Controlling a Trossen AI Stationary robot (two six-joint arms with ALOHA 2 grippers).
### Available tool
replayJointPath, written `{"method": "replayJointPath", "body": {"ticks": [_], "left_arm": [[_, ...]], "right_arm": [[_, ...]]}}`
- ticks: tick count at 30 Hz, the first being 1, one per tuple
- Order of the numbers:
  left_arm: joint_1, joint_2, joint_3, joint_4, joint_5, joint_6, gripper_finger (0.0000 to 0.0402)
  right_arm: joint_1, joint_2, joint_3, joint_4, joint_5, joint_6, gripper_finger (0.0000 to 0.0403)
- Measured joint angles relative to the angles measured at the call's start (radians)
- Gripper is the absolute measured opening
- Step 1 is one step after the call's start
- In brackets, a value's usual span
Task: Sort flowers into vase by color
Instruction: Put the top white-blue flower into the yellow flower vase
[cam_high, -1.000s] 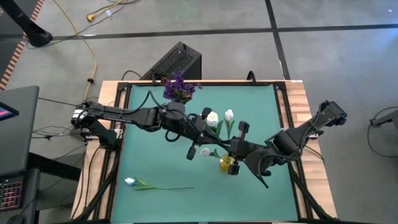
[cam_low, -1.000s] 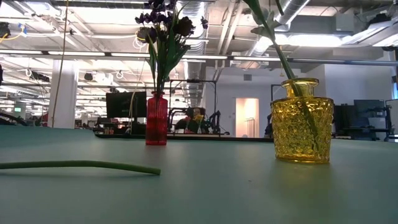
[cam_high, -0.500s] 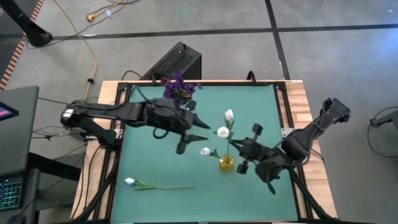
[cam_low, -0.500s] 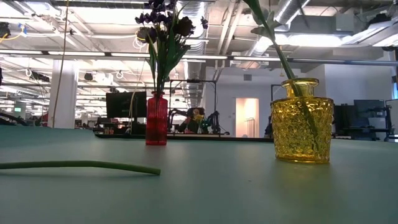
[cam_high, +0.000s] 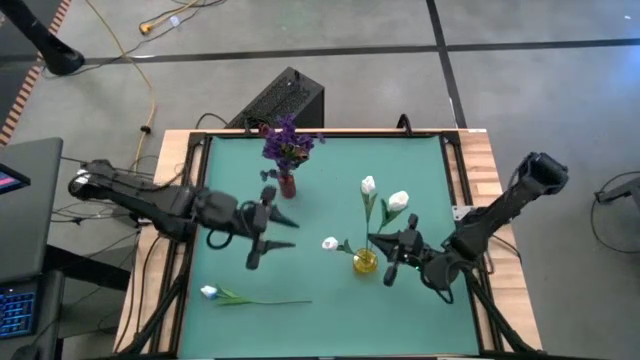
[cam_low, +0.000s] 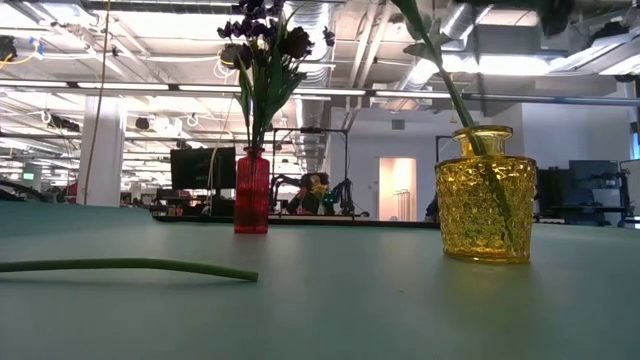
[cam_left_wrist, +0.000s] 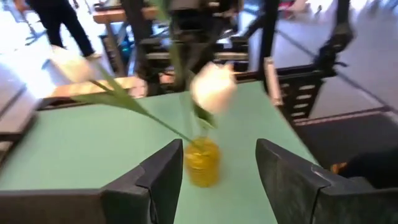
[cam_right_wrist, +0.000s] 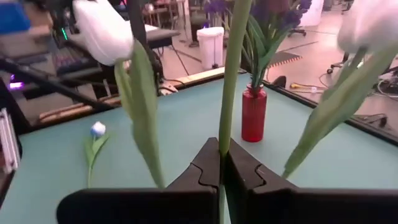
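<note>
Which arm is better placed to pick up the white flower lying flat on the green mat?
Probably the left. Its open pincer is empty and nearer the lying white flower. The right pincer is shut on a stem beside the yellow glass vase.

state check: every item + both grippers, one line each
Yellow vase: upright, holds white flowers.
Red vase: upright, holds purple flowers.
White flowers: three blooms, stems in yellow vase.
Loose flower: lying flat on the green mat, unsorted.
Left gripper: jaws open, empty.
Right gripper: jaws shut on a white flower stem at the yellow vase.
</note>
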Motion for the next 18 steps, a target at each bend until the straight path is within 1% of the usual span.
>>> {"method": "replayJointPath", "body": {"ticks": [3,4,6,8,10,18], "left_arm": [[-0.043,-0.026,-0.141,0.162,-0.003,-0.033,0.019],[-0.054,-0.034,-0.176,0.197,-0.004,-0.046,0.019],[-0.067,-0.04,-0.224,0.243,-0.006,-0.074,0.019],[-0.077,-0.043,-0.254,0.243,-0.006,-0.104,0.019],[-0.086,-0.044,-0.269,0.242,-0.006,-0.126,0.019],[-0.104,-0.045,-0.28,0.247,-0.007,-0.13,0.019]], "right_arm": [[-0.017,0.026,-0.057,0.178,-0.01,-0.064,0.003],[-0.02,0.031,-0.062,0.211,-0.016,-0.078,0.003],[-0.022,0.032,-0.065,0.22,-0.033,-0.082,0.003],[-0.025,0.032,-0.065,0.221,-0.071,-0.067,0.003],[-0.025,0.032,-0.065,0.219,-0.085,-0.059,0.003],[0.006,0.031,-0.065,0.199,-0.087,-0.056,0.003]]}}
